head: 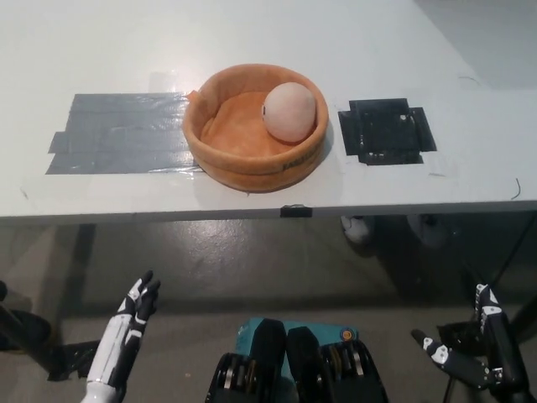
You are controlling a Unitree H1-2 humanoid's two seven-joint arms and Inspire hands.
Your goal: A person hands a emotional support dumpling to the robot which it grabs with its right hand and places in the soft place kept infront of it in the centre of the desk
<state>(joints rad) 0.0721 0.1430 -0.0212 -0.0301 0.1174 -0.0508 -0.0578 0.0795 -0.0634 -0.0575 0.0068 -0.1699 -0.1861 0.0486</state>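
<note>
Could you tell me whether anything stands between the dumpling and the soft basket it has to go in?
Nothing does: the dumpling already lies inside the orange basket, against its right wall.
</note>
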